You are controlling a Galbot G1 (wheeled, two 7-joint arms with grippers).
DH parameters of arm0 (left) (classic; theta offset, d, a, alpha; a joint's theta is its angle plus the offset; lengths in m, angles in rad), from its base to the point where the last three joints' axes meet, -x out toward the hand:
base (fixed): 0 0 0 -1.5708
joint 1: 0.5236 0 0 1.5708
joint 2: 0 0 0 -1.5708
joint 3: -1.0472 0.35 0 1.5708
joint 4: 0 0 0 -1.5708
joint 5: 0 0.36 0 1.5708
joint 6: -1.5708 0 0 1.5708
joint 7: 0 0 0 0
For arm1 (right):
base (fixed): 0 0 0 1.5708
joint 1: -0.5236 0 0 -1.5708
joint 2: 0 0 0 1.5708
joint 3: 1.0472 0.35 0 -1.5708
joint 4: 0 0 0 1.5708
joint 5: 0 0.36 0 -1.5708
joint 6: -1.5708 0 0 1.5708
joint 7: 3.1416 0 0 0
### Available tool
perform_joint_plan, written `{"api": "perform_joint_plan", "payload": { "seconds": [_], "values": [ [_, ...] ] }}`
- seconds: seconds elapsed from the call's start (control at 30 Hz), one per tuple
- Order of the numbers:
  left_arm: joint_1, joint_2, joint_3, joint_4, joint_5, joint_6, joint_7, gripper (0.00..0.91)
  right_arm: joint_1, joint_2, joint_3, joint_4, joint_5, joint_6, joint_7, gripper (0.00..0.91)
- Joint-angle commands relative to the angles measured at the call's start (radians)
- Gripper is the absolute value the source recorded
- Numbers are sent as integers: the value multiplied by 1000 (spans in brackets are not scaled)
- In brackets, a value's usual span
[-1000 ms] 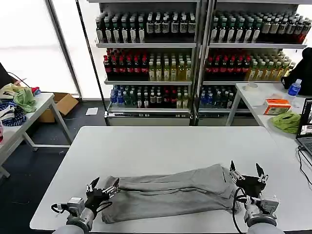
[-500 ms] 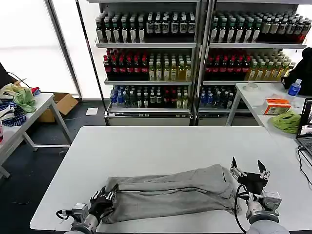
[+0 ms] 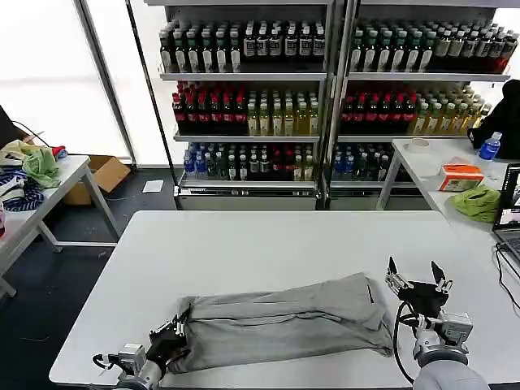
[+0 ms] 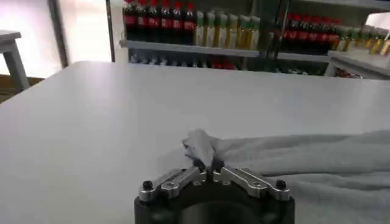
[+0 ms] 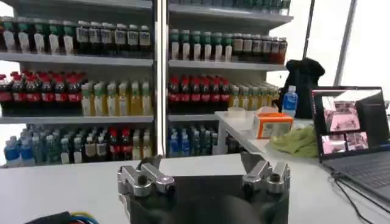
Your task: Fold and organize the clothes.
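Light grey soft cotton shirt (image 3: pixel 284 321) lies bundled lengthwise on white table (image 3: pixel 268 244), near front edge. Left gripper (image 3: pixel 175 335) pinched tight on shirt's left end; left wrist view shows fabric tuft (image 4: pixel 201 146) bunched between closed fingers. Right gripper (image 3: pixel 416 279) spread wide, raised just beyond shirt's right end, holding nothing; right wrist view faces drink shelves (image 5: pixel 91 91).

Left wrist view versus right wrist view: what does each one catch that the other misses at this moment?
The left wrist view has the left gripper shut on a bunched corner of the grey shirt. The right wrist view has the right gripper open and holding nothing, with a laptop and a green cloth on a side table. Both share the bottle shelves behind the white table.
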Motion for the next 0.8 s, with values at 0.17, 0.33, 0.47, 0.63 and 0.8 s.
{"api": "perform_joint_plan", "payload": {
  "seconds": [0.17, 0.33, 0.47, 0.63, 0.8],
  "values": [
    [-44, 125, -206, 14, -17, -32, 55, 0, 17, -3, 0, -7, 18, -7, 3, 907],
    [-89, 334, -411, 126, -105, -31, 64, 0, 26, -2, -9, -6, 20, -11, 4, 907],
    [-100, 480, -537, 272, -171, -39, 85, 0, 33, -4, -8, -2, 23, -15, 6, 907],
    [-145, 655, -606, 483, -176, -60, 103, 0, 32, -6, -4, 2, 28, -16, 8, 907],
    [-174, 699, -589, 500, -177, -47, 113, 0, 22, 1, -4, 11, 28, -16, 9, 907]
  ]
}}
